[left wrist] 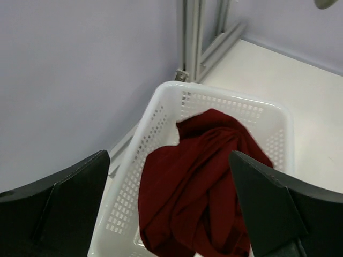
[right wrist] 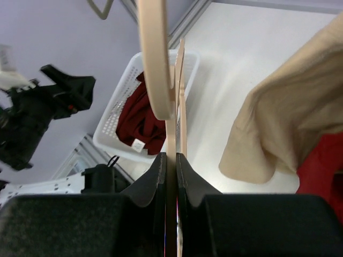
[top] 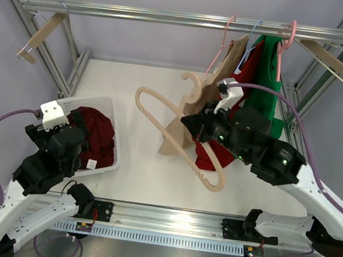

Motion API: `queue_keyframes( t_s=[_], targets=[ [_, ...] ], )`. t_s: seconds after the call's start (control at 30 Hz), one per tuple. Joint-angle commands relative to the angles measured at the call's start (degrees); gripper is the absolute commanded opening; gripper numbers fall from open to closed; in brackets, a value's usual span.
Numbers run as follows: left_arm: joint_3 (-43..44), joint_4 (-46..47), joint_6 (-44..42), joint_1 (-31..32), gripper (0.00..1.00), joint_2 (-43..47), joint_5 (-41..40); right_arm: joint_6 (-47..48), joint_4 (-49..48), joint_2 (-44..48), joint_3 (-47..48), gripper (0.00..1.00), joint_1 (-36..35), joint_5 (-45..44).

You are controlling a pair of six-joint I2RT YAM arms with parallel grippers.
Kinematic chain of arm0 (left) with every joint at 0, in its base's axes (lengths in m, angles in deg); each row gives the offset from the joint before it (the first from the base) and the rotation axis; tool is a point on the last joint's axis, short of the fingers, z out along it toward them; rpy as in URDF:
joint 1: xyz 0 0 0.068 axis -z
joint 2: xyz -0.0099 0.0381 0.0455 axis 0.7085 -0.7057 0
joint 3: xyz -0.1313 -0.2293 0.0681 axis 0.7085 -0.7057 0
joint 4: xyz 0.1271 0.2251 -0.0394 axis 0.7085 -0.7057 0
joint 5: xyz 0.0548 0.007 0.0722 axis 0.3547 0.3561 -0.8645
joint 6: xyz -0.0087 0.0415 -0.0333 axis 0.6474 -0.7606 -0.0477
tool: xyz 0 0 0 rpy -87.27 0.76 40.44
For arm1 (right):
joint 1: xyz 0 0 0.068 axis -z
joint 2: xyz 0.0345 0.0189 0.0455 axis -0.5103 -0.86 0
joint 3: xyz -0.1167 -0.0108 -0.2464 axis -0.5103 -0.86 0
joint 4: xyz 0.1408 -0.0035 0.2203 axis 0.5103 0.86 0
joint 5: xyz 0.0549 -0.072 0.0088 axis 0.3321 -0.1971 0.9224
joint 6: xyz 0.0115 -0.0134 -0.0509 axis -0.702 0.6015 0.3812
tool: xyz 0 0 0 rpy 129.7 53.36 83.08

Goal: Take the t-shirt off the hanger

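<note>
Top external view, near to far. L tool (left wrist: 169,160) hangs over the white basket (top: 117,135), fingers spread wide w/ nothing between them. The dark red t-shirt (top: 97,137) lies crumpled inside the basket, one bunched heap w/ a small white label showing at its near edge. It's clear of any hanger, so I judge the removal step done.

Handling, as a judgement:
- The shirt is soft, light and limp, w/ no stiffness, and will sag and drape from whatever point gets pinched.
- It's not fragile and not slippery.
- Best hold is a raised fold on top of the heap. The collar or shoulder seam would do, but I can't pick either out here.
- Avoid digging low, since a finger could catch the basket mesh.

R tool (right wrist: 171,160), mid table (top: 141,162), is pinched shut on the beige hanger (right wrist: 155,64), gripping its thin upper bar. The hanger is bare and held tilted in the air. It's stiff and light, but the bar is narrow, so it could swivel in the pinch.

Just behind it hangs a tan shirt (right wrist: 289,107), then a red shirt (top: 252,60) and a green garment (top: 267,72). All three hang off the rail (top: 143,14) at the far end.
</note>
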Motion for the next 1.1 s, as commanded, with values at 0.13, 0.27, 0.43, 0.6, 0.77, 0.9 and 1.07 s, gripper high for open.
queue_keyframes(
  t_s=[0.13,0.27,0.43,0.6,0.77,0.9,1.07],
  targets=[
    [6.6,1.7,3.5,-0.3,0.99,4.9,20.3,8.7,-0.1,-17.4,16.5,0.00,-2.7,-16.4],
    [8.0,2.9,2.8,-0.2,0.99,9.0,36.0,14.7,-0.8,-27.6,29.3,0.00,-2.6,-21.0],
    [2.3,4.5,1.4,-0.3,0.99,14.1,56.7,20.6,0.6,-42.6,49.7,0.00,-2.3,-20.2],
    [-6.6,7.7,2.3,-0.3,0.99,19.9,68.7,23.1,4.1,-57.2,67.9,0.00,-0.6,-18.4],
    [-12.9,12.1,4.2,-0.3,0.99,22.6,75.0,23.8,-4.4,-61.1,69.0,0.00,2.2,-17.7],
    [-12.9,12.7,3.1,-0.3,0.99,22.1,76.2,22.7,-8.4,-63.7,70.8,0.00,4.5,-15.9],
    [-13.5,13.8,2.7,-1.0,0.99,21.1,78.1,24.3,-11.9,-65.5,72.8,0.00,4.8,-15.2]
  ],
)
